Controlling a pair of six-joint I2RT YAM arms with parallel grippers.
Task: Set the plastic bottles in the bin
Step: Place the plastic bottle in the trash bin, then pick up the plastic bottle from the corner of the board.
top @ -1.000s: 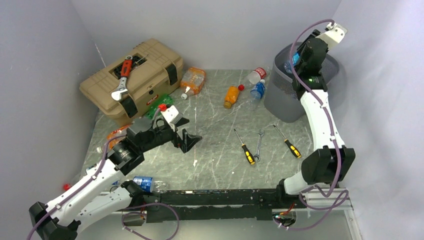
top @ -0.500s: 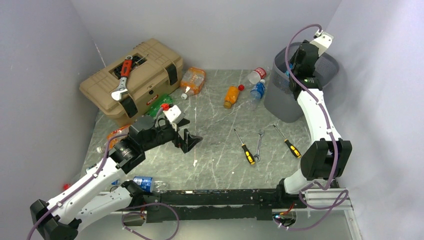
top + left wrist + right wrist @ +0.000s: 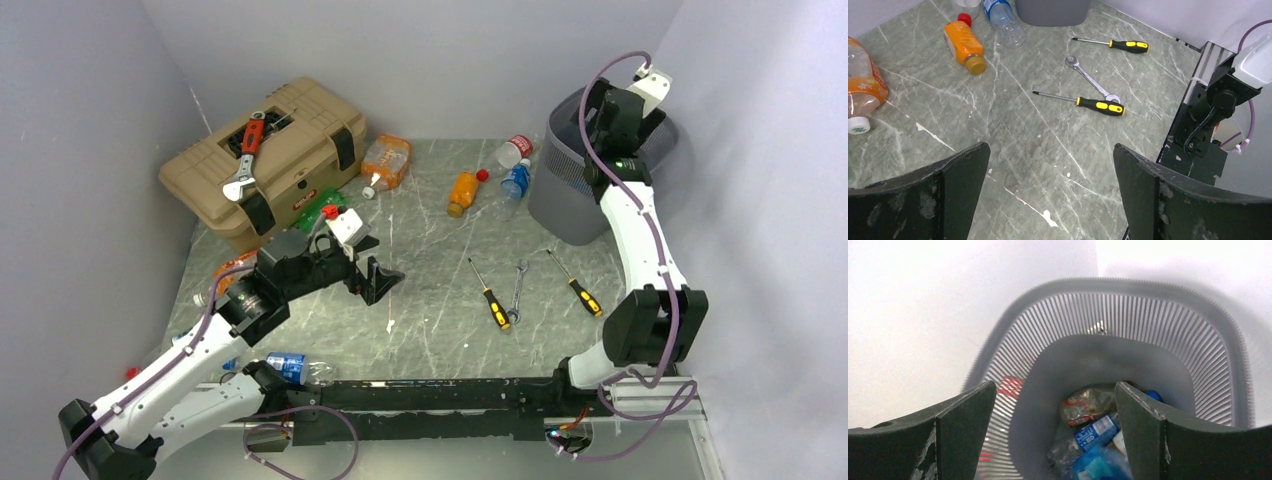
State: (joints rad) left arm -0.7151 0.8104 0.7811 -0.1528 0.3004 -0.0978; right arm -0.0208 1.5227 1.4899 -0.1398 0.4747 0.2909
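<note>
- Two jaws of right gripper (image 3: 1054,386) stand wide, nothing held, directly over bin (image 3: 1108,282); bottles (image 3: 1095,432) lie at its bottom.
- Step: release looks done. Next: lift clear, fetch another.
- Left gripper (image 3: 1050,146) wide, empty, above table (image 3: 1013,125).
- Nearest targets: orange bottle (image 3: 964,42) and blue bottle (image 3: 1005,20), beside bin.
- Screwdrivers (image 3: 1098,106) and wrench (image 3: 1090,80) lie just short of them; toolbox (image 3: 270,150) far left.

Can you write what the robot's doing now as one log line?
right gripper: open, empty, over bin | left gripper: open, empty, above table | bottles: some in bin, others on table
</note>
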